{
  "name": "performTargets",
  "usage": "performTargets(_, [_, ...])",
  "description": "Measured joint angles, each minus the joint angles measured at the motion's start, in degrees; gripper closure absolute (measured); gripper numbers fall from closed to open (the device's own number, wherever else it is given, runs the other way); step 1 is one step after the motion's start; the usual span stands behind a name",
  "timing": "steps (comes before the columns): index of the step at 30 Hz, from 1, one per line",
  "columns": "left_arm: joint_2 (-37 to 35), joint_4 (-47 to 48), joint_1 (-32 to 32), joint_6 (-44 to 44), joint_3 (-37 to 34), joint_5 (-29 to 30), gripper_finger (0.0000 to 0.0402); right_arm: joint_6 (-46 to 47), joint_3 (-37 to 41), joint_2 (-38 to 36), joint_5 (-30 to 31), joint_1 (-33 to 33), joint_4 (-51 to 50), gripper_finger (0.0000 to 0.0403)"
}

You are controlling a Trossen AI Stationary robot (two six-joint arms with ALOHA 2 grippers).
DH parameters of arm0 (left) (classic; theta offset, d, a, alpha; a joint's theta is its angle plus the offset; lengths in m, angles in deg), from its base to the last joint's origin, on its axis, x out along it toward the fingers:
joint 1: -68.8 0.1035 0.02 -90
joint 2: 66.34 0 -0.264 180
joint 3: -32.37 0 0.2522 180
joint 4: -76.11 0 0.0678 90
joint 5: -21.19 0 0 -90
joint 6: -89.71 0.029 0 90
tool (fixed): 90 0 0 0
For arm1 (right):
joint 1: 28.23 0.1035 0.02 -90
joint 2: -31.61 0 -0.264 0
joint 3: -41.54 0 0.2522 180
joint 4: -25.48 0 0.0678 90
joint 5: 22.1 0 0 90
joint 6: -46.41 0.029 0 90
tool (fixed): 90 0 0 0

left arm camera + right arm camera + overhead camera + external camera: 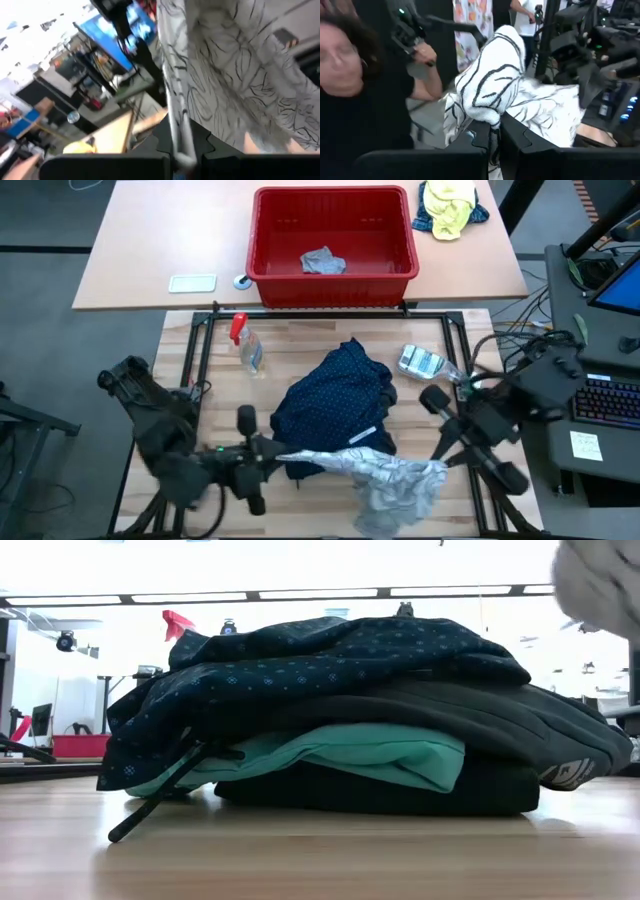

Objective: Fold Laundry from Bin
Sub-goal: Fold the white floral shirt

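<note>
Now both grippers are holding up one patterned garment.
The left gripper (pixel 275 452) and right gripper (pixel 437 468) are clamping the light grey garment (pixel 385 475) between them, near the folded stack (pixel 335 405); the bin (pixel 332 275) is sitting beyond.

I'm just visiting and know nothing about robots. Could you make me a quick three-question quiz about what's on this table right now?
1. True or false: both grippers hold the same light patterned garment.
2. Which colour tops the folded pile: A navy dotted, B turquoise, C black?
3. What lies in the red bin?

Key: 1 true, left gripper and right gripper each have jaws shut on it. 2 A. 3 One small grey garment.
</note>
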Motion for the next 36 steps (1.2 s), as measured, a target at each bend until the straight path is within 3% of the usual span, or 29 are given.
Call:
performTargets(5, [0.42, 0.46, -0.55, 3.88, 8.11, 0.12, 0.0401, 0.89, -2.29, 0.00, 3.02, 0.27, -6.37, 0.0391])
performTargets(9, [0.47, 1.44, -0.46, 4.62, 12.99, 2.27, 0.0401, 3.72, -2.63, 0.02, 14.22, 0.25, -19.42, 0.0391])
performTargets(13, [0.47, 2.68, -0.45, 4.77, 15.51, 11.87, 0.0401, 7.60, -2.93, 0.04, 25.36, 0.18, -32.20, 0.0390])
performTargets(18, [0.51, 6.97, 1.48, 3.55, 16.15, 16.20, 0.0401, 7.81, -0.99, 0.38, 39.99, -1.16, -36.60, 0.0390])
performTargets(25, [0.74, 15.46, 6.63, -3.08, 16.03, 16.49, 0.0401, 3.97, -0.16, 3.30, 40.12, -7.51, -38.65, 0.0390])
performTargets(29, [1.17, 18.14, 9.53, -5.32, 15.96, 13.90, 0.0401, 7.19, -0.16, 5.38, 32.66, -11.67, -44.61, 0.0384])
performTargets(33, [1.19, 18.15, 11.97, -6.35, 15.93, 7.74, 0.0401, 10.49, 0.58, 7.21, 31.02, -14.98, -47.78, 0.0348])
performTargets(36, [1.19, 18.89, 13.17, -6.46, 15.93, 6.73, 0.0401, 8.29, 0.93, 7.21, 28.51, -15.59, -48.04, 0.0307])
